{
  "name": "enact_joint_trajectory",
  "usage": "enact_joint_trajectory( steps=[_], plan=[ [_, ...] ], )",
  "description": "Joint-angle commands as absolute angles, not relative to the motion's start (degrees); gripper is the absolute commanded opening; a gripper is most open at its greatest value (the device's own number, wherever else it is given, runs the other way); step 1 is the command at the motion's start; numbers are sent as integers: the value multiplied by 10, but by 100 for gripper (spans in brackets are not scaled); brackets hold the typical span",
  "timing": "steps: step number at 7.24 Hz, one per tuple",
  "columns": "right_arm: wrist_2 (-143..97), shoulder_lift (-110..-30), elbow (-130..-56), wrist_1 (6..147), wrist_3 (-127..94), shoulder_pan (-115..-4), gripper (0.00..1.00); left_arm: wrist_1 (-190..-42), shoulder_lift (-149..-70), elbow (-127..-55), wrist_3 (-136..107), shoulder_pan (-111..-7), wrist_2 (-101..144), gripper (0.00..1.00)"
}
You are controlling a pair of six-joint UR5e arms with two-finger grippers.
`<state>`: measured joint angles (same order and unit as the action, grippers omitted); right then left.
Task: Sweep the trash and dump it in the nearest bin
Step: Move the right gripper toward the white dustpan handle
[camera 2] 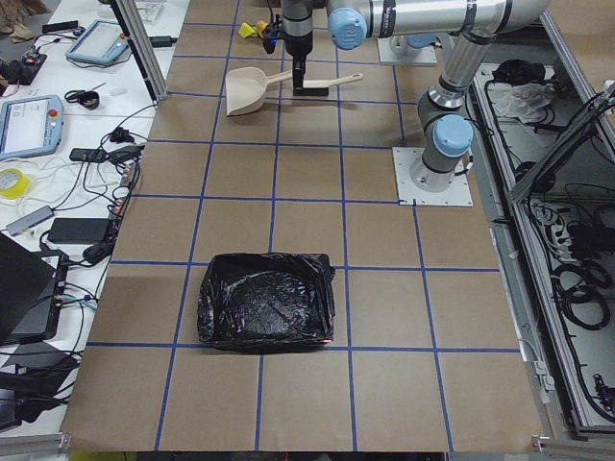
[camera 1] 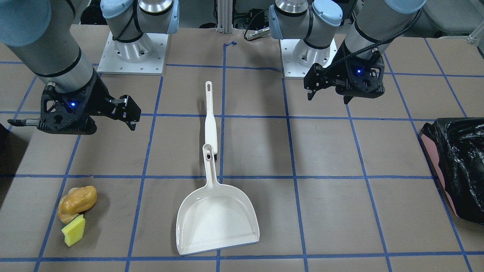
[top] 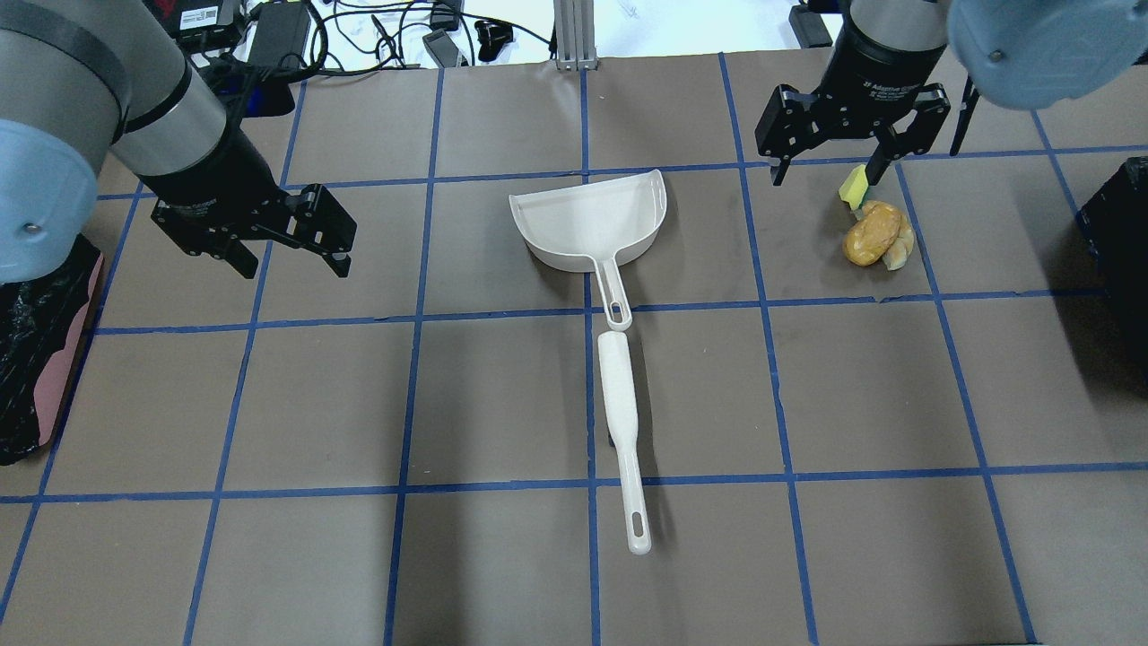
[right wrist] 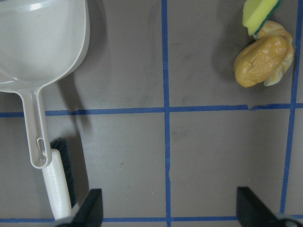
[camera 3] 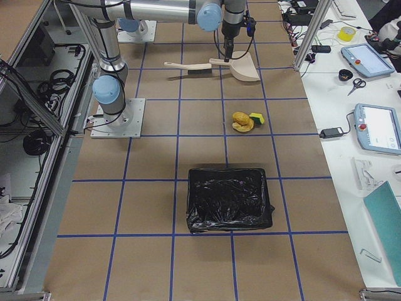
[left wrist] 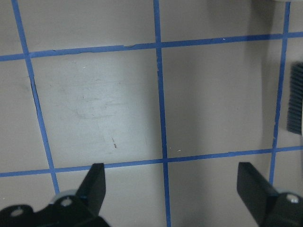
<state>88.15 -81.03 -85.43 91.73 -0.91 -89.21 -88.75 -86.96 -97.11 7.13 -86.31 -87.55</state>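
**Trash to the right, tools in the middle**

The trash (top: pixel 874 235) lies in one small heap on the robot's right half of the table (top: pixel 269 404). The bun (top: pixel 872 231) rests against the croissant (top: pixel 900 249), and the sponge (top: pixel 854 186) touches the heap on its far side. The right gripper (top: pixel 825 170) hovers near this heap, its jaws spread wide with nothing between them. The left gripper (top: pixel 294 265) hangs over bare table on the other half, well apart from the heap. It too is wide and empty (its wrist view shows only paper, blue tape and a corner of bristles).

Between the arms, the brush (top: pixel 623 422) and the dustpan (top: pixel 592 220) lie in one line that runs from the robot outward. The brush is the nearer one, with its free handle end toward the robot, and its bristle end meets the dustpan's handle. The dustpan lies beyond it, and its mouth faces away from the robot.

So the heap lies sideways from the dustpan, on its right, and not before its mouth. I judge that the dustpan must be turned or carried to the heap before any sweeping can serve. The right arm is the nearer one to the trash. The right bin (top: pixel 1117 242) is near the heap and seems the one to use, while the left bin (top: pixel 36 359) is far across the table.
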Motion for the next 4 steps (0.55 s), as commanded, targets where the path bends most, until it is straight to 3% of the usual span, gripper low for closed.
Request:
enact_joint_trajectory(
  steps=[1,4],
  plan=[
    [889,-809,-853,915,-9,-892,100,-885,-868,-975,72,-863,-877,100],
    [917,-825,-841,913,-7,-893,100,-882,-869,-974,72,-862,-878,100]
  ],
)
